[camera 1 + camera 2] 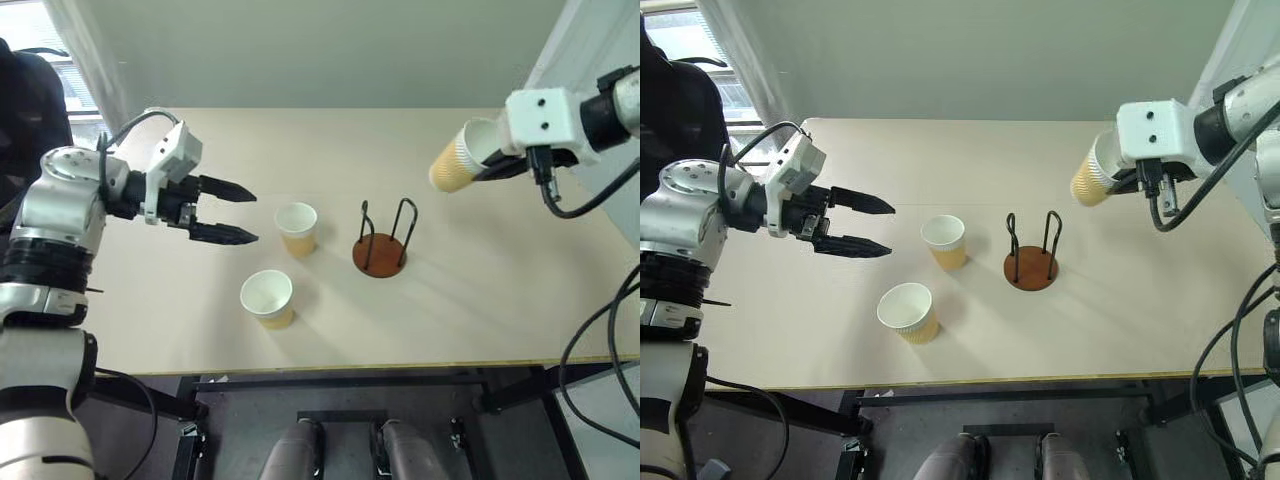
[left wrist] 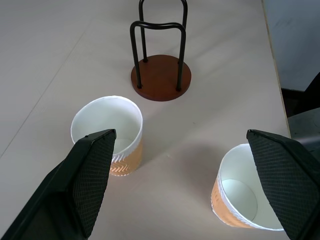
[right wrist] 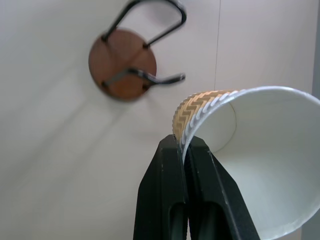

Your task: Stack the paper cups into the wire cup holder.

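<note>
Pale tabletop (image 1: 480, 300), seen from above, carrying the task items; left gripper (image 1: 235, 211) held above the table's left part, its 2 black fingers spread wide with nothing between them, pointing toward the cups; right gripper (image 3: 184, 150) raised over the table's right side, its 2 fingers pinched tight on the rim wall of 1 paper cup — one finger inside, one outside.

Held cup (image 1: 460, 158): lifted clear of the table and tilted on its side, ribbed tan bottom aimed toward the centre of the table, white mouth toward the wrist.

Wire cup holder (image 1: 381, 252): reddish-brown disc base with 2 black wire loops upright, standing near the table's middle, no cup in it; it lies below and to the left of the held cup.

Far cup (image 1: 297, 229): upright, mouth up, just left of the holder, apart from it.

Near cup (image 1: 268, 298): upright, closer to the table's front edge, beside the far cup without touching.
</note>
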You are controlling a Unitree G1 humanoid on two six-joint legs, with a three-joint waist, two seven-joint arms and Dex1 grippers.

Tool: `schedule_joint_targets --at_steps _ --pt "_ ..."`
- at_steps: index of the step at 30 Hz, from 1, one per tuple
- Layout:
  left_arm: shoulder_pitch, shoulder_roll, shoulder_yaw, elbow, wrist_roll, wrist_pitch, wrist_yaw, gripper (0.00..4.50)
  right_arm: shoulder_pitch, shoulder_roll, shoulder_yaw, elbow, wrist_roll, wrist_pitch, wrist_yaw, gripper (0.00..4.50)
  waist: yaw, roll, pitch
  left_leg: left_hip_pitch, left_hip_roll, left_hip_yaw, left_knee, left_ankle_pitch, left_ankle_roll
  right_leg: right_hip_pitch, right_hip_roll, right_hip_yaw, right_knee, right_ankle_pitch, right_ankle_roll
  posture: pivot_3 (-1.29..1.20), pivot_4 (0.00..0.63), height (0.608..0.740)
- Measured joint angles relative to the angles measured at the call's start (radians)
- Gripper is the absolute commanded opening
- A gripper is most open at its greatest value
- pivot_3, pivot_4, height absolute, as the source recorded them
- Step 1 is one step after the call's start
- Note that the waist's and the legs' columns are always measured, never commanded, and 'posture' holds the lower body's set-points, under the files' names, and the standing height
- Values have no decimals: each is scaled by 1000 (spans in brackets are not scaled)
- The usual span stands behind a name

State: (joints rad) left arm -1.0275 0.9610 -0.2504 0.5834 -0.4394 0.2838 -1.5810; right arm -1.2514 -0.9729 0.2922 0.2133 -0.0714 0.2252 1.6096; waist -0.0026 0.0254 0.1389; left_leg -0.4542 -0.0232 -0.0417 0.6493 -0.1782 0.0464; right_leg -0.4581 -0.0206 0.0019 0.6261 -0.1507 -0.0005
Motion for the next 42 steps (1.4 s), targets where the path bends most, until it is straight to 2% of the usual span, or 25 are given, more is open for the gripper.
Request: schedule_joint_targets --at_steps 5,11,27,42 --pt "-15 -2 -6 9 0 -5 0 4500 -1 53 9 -94 70 81 0 15 0 0 0 0 0 0 0 0 0 0 0 0 0 0 0 0 150 740" --pt "-16 -2 -7 11 -2 -7 0 4500 0 80 50 -107 88 90 1 15 0 0 0 0 0 0 0 0 0 0 0 0 0 0 -1 0 150 740" --pt "-10 2 -6 -16 -12 4 0 4500 -17 130 158 15 44 -103 1 15 -1 0 0 0 0 0 0 0 0 -1 0 0 1 -1 -1 0 150 740" --pt "-10 2 -6 -17 -11 14 -1 4500 -18 163 175 54 -24 -240 1 15 -1 0 0 0 0 0 0 0 0 -1 0 0 1 0 -1 0 150 740"
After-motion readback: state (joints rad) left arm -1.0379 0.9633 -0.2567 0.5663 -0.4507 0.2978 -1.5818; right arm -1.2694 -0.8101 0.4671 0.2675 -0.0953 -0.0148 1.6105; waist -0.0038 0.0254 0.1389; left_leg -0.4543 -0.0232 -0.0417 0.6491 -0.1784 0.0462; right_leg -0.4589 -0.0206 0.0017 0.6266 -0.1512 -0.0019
